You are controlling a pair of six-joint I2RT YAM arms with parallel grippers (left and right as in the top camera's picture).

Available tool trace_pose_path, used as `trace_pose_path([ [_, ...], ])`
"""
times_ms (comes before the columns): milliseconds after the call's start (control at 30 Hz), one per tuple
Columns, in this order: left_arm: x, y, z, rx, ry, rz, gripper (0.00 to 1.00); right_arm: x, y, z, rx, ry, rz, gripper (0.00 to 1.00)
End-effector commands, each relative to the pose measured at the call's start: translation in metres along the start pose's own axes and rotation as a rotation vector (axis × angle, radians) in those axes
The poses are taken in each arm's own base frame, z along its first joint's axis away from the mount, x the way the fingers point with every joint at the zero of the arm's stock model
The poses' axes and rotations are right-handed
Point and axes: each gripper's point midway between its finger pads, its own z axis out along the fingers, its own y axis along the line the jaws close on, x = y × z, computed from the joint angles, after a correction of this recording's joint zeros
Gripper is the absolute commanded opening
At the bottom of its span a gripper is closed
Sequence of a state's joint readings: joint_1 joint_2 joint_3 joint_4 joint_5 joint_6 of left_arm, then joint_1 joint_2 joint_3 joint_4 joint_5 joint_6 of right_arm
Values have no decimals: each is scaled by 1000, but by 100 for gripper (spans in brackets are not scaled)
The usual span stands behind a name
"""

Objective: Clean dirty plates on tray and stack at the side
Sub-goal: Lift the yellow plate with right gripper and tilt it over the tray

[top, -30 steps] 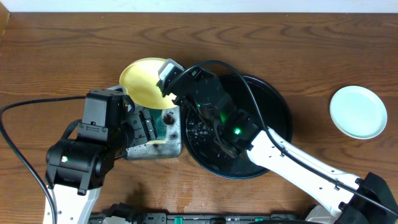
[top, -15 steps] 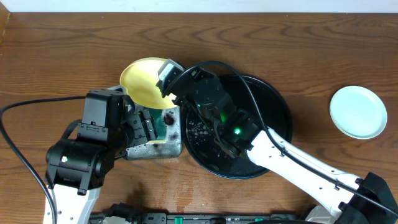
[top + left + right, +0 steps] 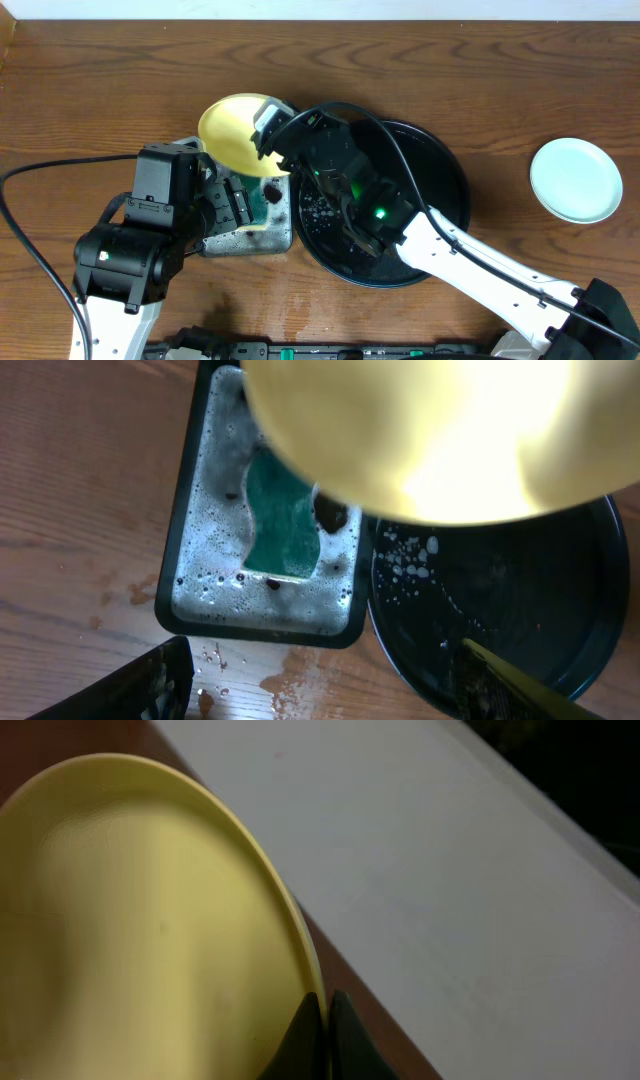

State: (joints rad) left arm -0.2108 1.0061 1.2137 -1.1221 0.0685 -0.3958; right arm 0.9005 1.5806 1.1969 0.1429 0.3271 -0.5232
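**Yellow plate lifted over the soapy sponge tray**

Overhead view: the right jaws are pinching the rim of one small, round, pale yellow plate (image 3: 235,130), holding it tilted in the air above the far end of a small rectangular black tray (image 3: 240,248) of foam. One green sponge (image 3: 258,200) is lying in that foam. The large round glossy black tray (image 3: 440,190) is sitting just beside it, wet and with no plate showing on it. One pale mint-blue plate (image 3: 575,180) is resting well apart on the wooden surface (image 3: 100,80) at the right. Only two plates are showing.

Left wrist view: the left jaws are spread wide, grasping nothing, hanging over the rectangular tray (image 3: 260,636) and sponge (image 3: 285,525). The yellow plate (image 3: 440,430) is filling the top of the picture, and the round tray (image 3: 540,610) is showing flecks of suds.

Right wrist view: the jaws are clenched on the edge of the yellow plate (image 3: 140,920).

The plate is probably light, stiff and slippery when wet. The raised rim looks like the only place to take hold.
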Motion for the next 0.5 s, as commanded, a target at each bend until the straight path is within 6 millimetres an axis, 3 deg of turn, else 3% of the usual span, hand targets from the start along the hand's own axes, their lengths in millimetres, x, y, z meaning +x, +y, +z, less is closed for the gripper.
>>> trace_pose_path([
  [0,-5,-1,-5,4,-18,-4,83,-6,-15,-5,69,2,19,1],
  [33,-5,-1,-5,4,-18,-4,83,-2,-27,-5,133,21,84,1],
  [67,-5,-1,-5,4,-18,-4,83,-6,-12,-4,55,0,95,1],
  [100,-5,-1,-5,4,-18,-4,83,-9,3,-6,-17,-16,-7,1],
  [133,-5,-1,-5,4,-18,-4,83,-9,4,-7,-12,-11,-61,1],
  [200,-5,-1,-5,4,-18,-4,83,-6,-17,-8,107,20,47,1],
  [233,-5,-1,-5,4,-18,-4,83,-6,-15,-7,96,12,108,1],
  [300,-5,-1,-5,4,-18,-4,83,-9,3,-7,1,-6,-2,1],
  [333,-5,-1,-5,4,-18,-4,83,-7,-3,-8,34,10,-27,1],
  [400,-5,-1,-5,4,-18,-4,83,-2,-24,-8,145,32,151,1],
  [467,-5,-1,-5,4,-18,-4,83,-5,-12,-8,66,14,120,1],
])
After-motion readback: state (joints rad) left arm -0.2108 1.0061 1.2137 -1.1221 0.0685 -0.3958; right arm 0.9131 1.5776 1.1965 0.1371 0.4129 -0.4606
